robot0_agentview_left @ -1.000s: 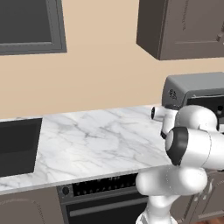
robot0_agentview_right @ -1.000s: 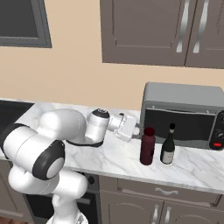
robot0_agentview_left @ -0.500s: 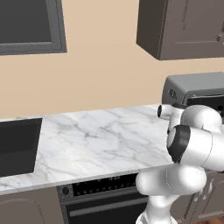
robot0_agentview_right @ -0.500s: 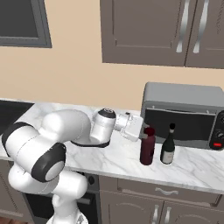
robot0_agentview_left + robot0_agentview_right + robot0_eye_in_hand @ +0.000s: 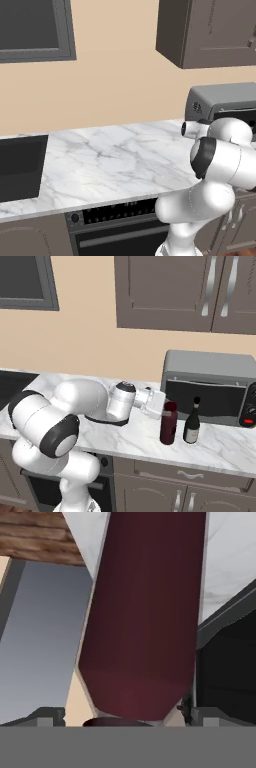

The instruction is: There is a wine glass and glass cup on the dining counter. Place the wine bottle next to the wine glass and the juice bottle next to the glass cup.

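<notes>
Claw (image 5: 164, 407) sits at the upper body of the juice bottle (image 5: 168, 423), fingers (image 5: 50, 716) spread either side in hand view, so open, not yet clamped. Step looks like grasping the juice bottle; next move likely calls for closing, then lifting straight up. Bottle stands upright on the worktop (image 5: 220, 448), long axis vertical, cap up. Wine bottle (image 5: 191, 424) stands just beyond it, also upright.

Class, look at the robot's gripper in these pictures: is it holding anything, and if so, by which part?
It is not holding anything yet. The gripper straddles the upper body of the dark red juice bottle, which stands on the marble worktop, but no closed grip shows.
</notes>
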